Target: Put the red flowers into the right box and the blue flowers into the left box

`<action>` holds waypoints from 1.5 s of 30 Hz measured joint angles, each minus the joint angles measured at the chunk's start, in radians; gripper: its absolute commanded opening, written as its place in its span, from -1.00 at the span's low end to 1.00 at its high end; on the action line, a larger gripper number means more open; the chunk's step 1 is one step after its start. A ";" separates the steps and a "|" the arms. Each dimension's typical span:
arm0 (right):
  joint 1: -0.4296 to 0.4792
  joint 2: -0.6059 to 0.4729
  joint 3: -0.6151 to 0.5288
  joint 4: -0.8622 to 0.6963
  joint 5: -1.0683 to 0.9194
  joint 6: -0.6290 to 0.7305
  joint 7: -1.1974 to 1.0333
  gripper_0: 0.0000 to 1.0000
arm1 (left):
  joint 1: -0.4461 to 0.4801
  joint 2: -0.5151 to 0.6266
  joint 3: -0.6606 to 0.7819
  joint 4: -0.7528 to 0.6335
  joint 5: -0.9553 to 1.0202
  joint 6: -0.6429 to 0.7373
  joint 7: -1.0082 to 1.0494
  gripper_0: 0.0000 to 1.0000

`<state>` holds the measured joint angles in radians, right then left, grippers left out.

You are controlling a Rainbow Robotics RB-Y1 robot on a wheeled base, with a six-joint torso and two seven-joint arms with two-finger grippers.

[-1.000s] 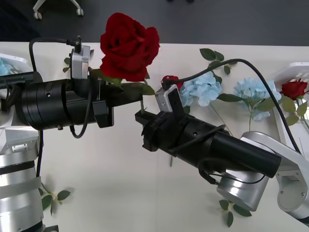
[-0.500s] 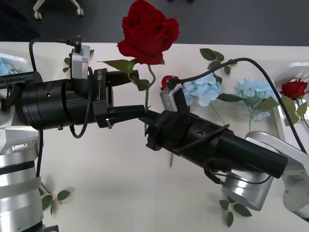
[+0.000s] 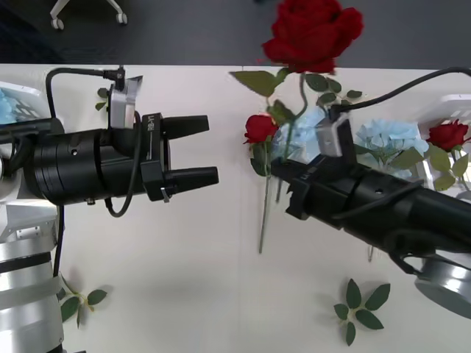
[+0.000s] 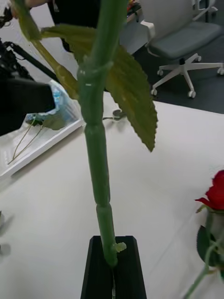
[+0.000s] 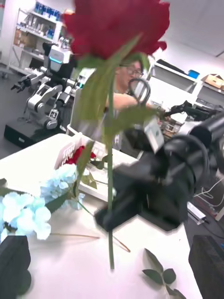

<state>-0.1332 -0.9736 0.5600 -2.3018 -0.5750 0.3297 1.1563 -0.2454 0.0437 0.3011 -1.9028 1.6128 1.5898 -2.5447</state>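
Note:
My right gripper (image 3: 285,176) is shut on the green stem (image 4: 97,163) of a red rose (image 3: 313,31), held upright above the table's middle; its black fingers (image 4: 114,273) clamp the stem's lower end. My left gripper (image 3: 211,150) stands open a short way to the left, its jaws pointing at the rose (image 5: 116,23) with nothing between them. Another red rose (image 3: 260,128) lies on the table beside two blue flowers (image 3: 307,134) (image 3: 386,140). The right box (image 3: 450,107) holds one red rose (image 3: 447,135). The left box (image 3: 16,91) holds a blue flower (image 3: 4,103).
Loose green leaf sprigs lie at the front right (image 3: 360,309), front left (image 3: 77,300) and at the back (image 3: 327,87). Office chairs stand on the floor beyond the table's far edge. A person stands in the room behind, away from the flowers.
The rose has passed from my left gripper to my right one. The left gripper has opened and stays put; the right arm has carried the rose up and to the right.

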 measured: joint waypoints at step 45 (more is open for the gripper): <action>0.439 -0.002 -1.026 0.277 -0.220 0.725 0.009 -1.00 | 0.154 0.494 0.276 -0.070 -0.086 0.105 0.001 1.00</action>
<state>0.3057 -0.9751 -0.4658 -2.0251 -0.7954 1.0549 1.1654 -0.0913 0.5376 0.5768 -1.9730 1.5271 1.6946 -2.5440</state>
